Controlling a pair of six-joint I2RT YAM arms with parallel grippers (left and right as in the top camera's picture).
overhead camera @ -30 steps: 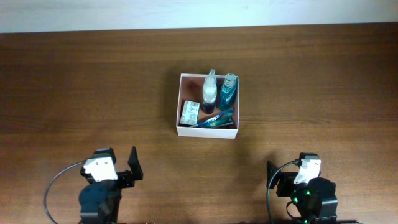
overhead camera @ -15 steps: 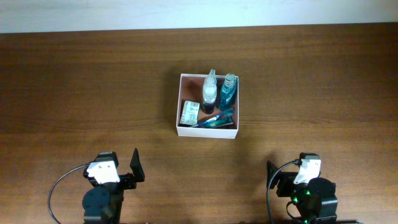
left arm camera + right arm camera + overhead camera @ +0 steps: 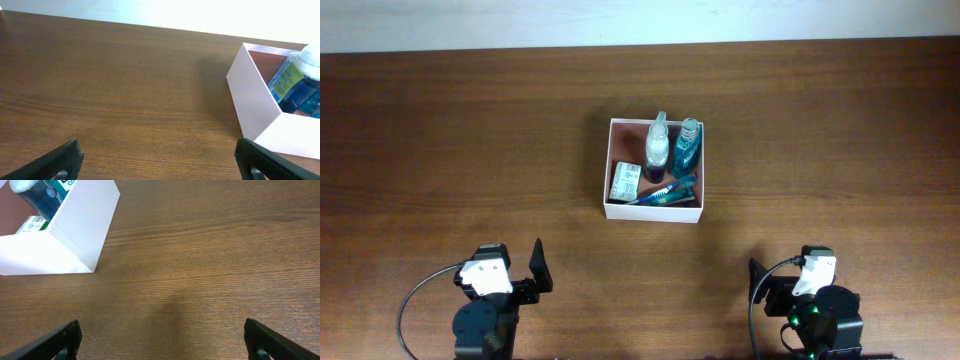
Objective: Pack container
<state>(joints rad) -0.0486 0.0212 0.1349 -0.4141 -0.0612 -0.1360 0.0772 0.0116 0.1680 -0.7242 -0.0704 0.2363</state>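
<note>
The container, a square shallow white box with a pinkish-brown inside, stands at the table's middle. It holds a clear bottle, a blue bottle, a green-and-white soap packet and blue toothbrushes. The box also shows in the left wrist view and the right wrist view. My left gripper is open and empty at the front left, well short of the box. My right gripper is open and empty at the front right.
Bare brown wooden table lies all round the box. A pale wall strip runs along the far edge. Cables trail from both wrists at the front edge.
The left arm has drawn back slightly toward the front edge over the last second. The right arm and the box's contents have not moved.
</note>
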